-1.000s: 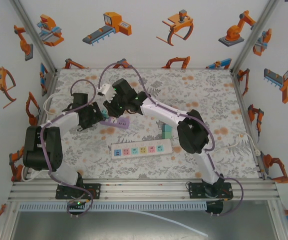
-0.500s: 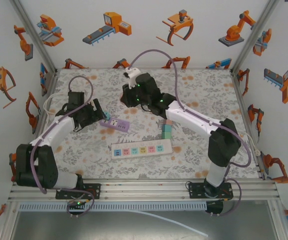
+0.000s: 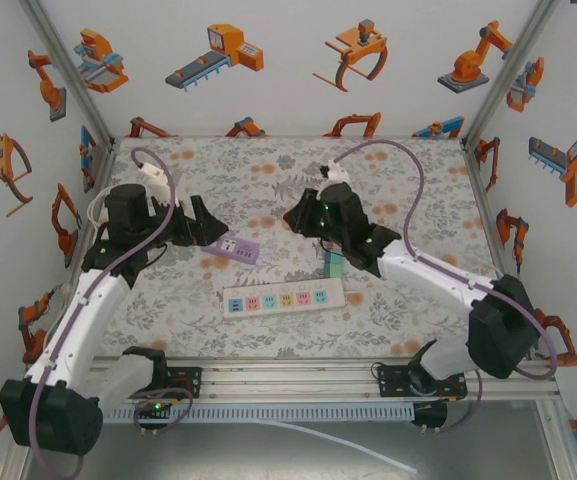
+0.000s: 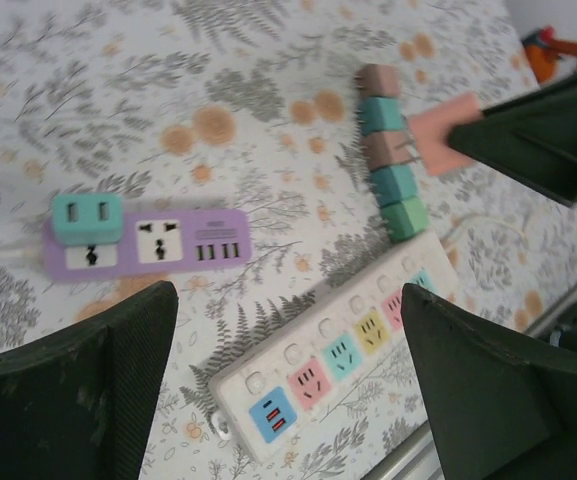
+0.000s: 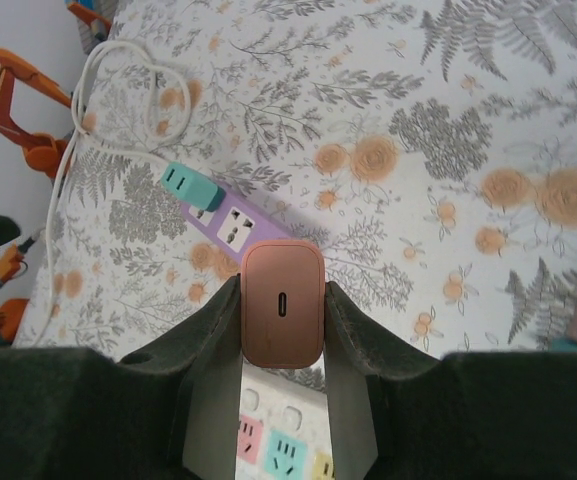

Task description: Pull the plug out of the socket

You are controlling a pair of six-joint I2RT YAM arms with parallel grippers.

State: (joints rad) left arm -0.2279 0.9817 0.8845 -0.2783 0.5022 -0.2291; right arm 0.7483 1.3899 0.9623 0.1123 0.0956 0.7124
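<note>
The left gripper (image 4: 288, 330) has its dark fingers (image 4: 78, 390) spread wide, and a white power strip (image 4: 338, 355) with coloured outlets lies slantwise in the gap between them. Just beyond the left-hand finger lies a purple socket strip (image 4: 158, 243) with a teal plug (image 4: 87, 217) seated at its outer end. Farther out, beyond the right-hand finger, is a row of brown, teal and green blocks (image 4: 388, 150), and beside it the right gripper (image 4: 468, 138) clasps a pink plug (image 4: 438, 142), prongs toward the blocks.
</note>
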